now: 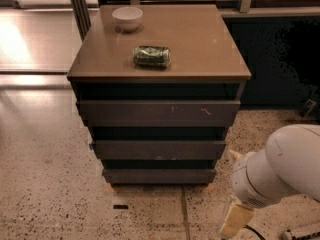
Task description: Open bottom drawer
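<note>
Approach step, no contact yet. Bottom drawer (159, 176) looks shut, lowest of three fronts on the cabinet (200, 39), just above the floor (50, 194). My gripper (234, 221) hangs low to its right, apart from the front. Can't tell its state. Next, I reckon: swing left, catch that front's top edge, pull straight out.

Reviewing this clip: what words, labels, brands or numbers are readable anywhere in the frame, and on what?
None can be read.
The green object on the cabinet top: its print is too blurred to read.
The white bowl, the bottom drawer and the gripper, low to the right of the cabinet, show no markings.
</note>
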Controlling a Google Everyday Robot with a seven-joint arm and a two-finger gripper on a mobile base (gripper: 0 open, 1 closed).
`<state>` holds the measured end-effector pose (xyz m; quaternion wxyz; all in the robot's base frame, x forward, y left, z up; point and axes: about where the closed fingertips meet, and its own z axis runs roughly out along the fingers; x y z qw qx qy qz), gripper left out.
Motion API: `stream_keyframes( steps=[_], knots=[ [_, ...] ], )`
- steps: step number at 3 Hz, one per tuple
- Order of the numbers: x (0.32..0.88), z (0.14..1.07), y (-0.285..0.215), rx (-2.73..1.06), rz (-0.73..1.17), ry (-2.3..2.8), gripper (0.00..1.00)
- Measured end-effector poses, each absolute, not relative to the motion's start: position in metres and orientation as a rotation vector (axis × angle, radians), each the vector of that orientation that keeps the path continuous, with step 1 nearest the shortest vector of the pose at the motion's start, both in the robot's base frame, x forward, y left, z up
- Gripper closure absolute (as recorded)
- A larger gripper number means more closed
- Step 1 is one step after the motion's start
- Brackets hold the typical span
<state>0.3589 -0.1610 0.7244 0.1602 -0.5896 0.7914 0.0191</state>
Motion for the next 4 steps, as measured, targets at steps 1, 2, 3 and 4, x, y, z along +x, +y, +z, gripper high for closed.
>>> stream_keyframes(
  steps=[1, 2, 3, 4],
  knots=[
    [0.360, 0.710, -0.155, -1.667, 0.062, 2.245, 0.00],
    [0.375, 0.686, -0.141, -1.678, 0.103, 2.184, 0.00],
    [0.394, 0.658, -0.123, -1.761, 0.202, 2.144, 0.00],
    [0.404, 0.628, -0.104, -1.860, 0.303, 2.123, 0.00]
  ],
)
